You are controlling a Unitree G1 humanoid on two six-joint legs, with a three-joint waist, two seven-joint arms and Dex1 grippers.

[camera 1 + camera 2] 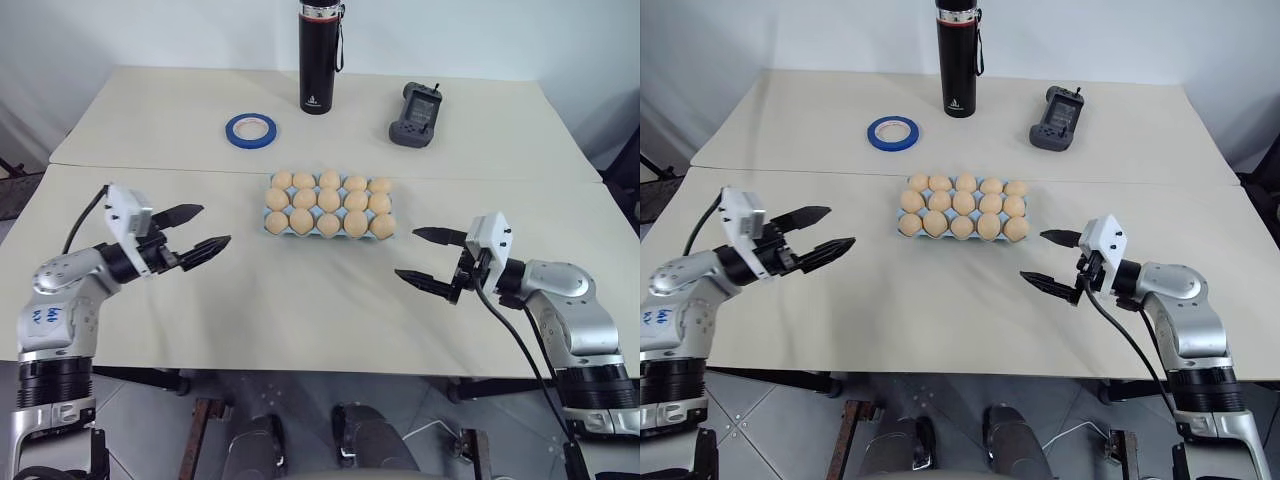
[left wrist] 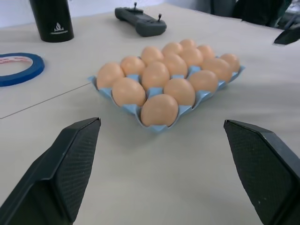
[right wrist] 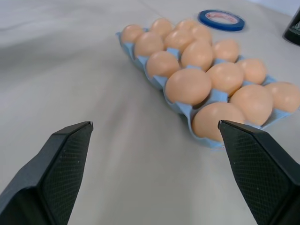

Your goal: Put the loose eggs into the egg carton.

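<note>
On either side of the table the two grippers hang just above the bare tabletop, each holding nothing. The left gripper (image 1: 194, 232) has its two black fingers spread wide and points in toward the middle; the right gripper (image 1: 428, 257) mirrors it from the other side, fingers just as far apart. Neither touches anything, which reads to me as two hands with no work left rather than two hands about to pick.

Between them, a little farther back, sits the egg carton (image 1: 272, 232), its light blue rim showing at the corners. Every one of its cups carries an egg, so the eggs (image 1: 329, 200) stand in three full rows, and I can find none lying loose on the table (image 1: 300, 300). I judge the job as good as done.

Beyond the carton, well clear of it, lie a roll of blue tape (image 1: 251, 130), a tall black flask (image 1: 319, 56) and a dark handheld controller (image 1: 416, 114), none of them in the way.
</note>
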